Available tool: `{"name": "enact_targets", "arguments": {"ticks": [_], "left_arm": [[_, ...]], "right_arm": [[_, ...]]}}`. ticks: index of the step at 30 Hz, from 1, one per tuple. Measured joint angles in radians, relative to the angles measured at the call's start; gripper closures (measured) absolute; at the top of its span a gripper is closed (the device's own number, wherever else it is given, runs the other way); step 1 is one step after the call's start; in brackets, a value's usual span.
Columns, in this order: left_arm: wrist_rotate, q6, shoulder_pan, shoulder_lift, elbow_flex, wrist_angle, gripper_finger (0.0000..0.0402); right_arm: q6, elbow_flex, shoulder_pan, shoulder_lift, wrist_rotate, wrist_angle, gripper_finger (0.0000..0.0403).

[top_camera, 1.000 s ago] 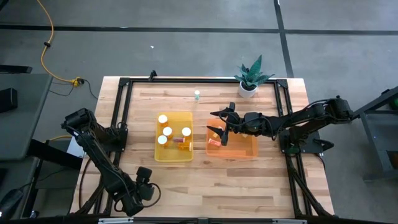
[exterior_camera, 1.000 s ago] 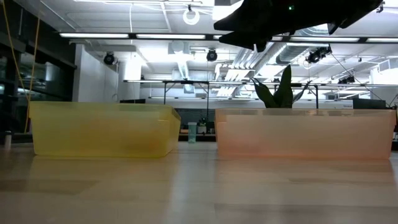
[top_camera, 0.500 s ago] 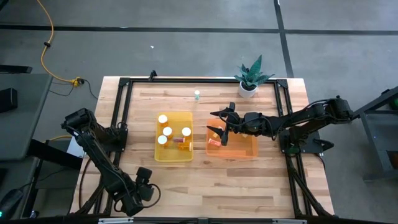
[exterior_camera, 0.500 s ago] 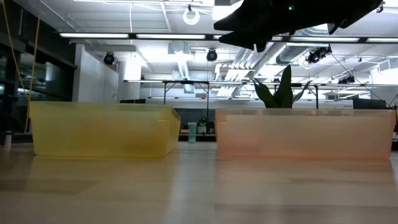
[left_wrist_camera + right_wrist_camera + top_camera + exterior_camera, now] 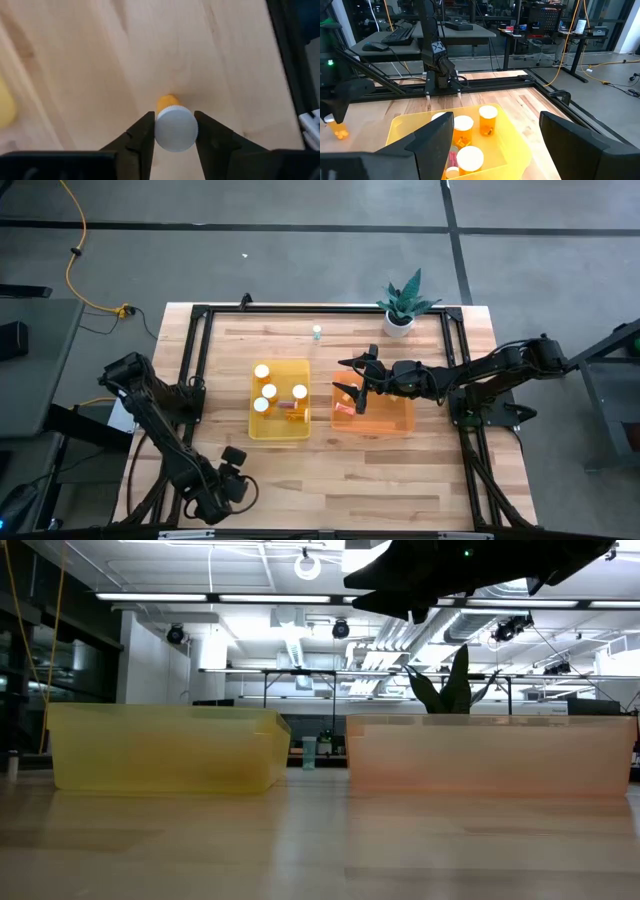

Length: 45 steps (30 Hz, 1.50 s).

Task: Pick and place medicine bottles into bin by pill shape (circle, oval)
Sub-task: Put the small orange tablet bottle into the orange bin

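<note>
Now, from the high view you can see the left gripper down at the near-left corner of the bench, well apart from both bins, while the right gripper hangs over the far left part of the orange bin, its jaws spread wide and holding nothing. The yellow bin carries several amber medicine bottles, some standing on end with white caps up and one or two lying flat; the orange bin shows at least one small bottle near its left end. A clear bottle stands alone near the far edge, beside the potted plant. In the low view the two bins sit side by side on the bench, and the right arm's dark shape hangs above them; their contents are only faint tints through the walls. The left wrist view gives you the working detail: the jaws flank the white cap of an amber bottle standing on the bench, close on either side, probably closing for the pick; I cannot tell whether they pinch it yet. The right wrist view looks across the yellow bin at its upright bottles, with the open jaws framing them.
</note>
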Motion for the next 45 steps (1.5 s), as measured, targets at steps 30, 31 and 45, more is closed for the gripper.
{"name": "enact_targets", "arguments": {"ticks": [30,31,45], "left_arm": [[-0.08,0.792,0.782,-0.242,-0.496,1.391,0.0289],[-0.053,0.781,0.814,-0.219,-0.496,1.437,0.0289],[0.008,0.685,0.891,0.217,-0.243,1.534,0.0289]], "right_arm": [[-0.03,0.0,0.0,0.0,0.0,0.042,0.0116],[-0.04,0.0,0.0,0.0,0.0,0.043,0.0116],[-0.045,0.0,0.001,0.0,0.0,0.044,0.0116]]}}
